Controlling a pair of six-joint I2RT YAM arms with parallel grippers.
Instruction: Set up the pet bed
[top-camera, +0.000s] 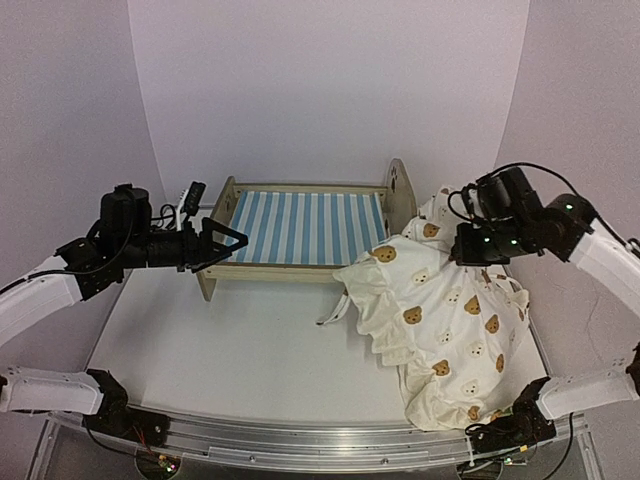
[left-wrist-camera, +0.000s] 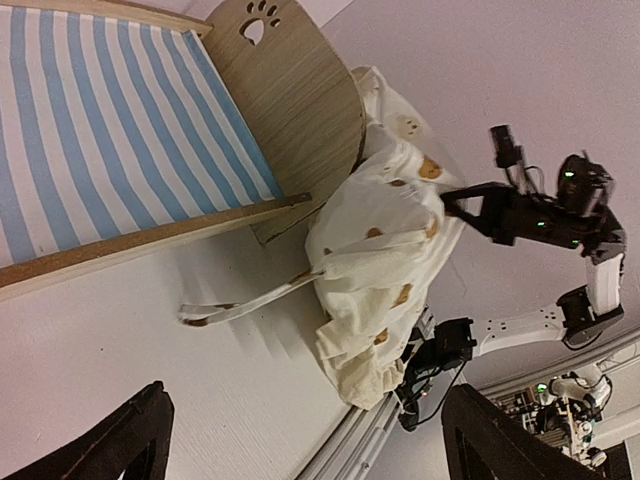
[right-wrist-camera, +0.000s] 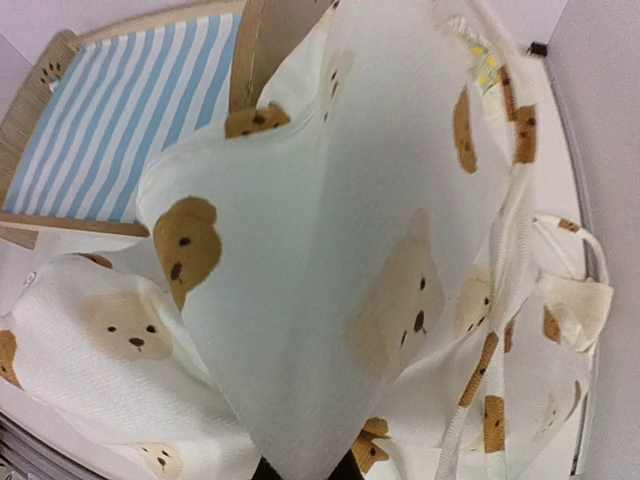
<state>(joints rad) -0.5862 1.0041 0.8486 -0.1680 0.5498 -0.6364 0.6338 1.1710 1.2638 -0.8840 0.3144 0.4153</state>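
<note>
Your pet bed (top-camera: 305, 228) stands at the back of the surface (top-camera: 240, 350), its striped base bare and facing up, ready for bedding. The bear-print cushion (top-camera: 440, 320) slumps just to its right. One edge leans on the right end board (top-camera: 400, 195) and the rest lies crumpled across the surface. Your right pincer (top-camera: 472, 250) is pressed together on a fold near the cushion's top, tenting the cloth upward, likely so you can lift it over that board. Your left pincer (top-camera: 238, 248) hangs spread beside the left end board (top-camera: 226, 195), near its front corner. It holds nothing and is in the air, clear of the frame.
</note>
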